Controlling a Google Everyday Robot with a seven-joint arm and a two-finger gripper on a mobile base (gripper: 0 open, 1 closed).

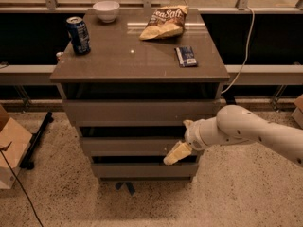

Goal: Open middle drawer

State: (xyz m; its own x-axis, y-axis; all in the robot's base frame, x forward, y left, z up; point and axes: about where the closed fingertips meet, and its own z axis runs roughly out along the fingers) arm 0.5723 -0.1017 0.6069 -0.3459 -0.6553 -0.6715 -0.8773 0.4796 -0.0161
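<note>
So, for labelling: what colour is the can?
The can is blue, camera view; gripper at the middle drawer.
</note>
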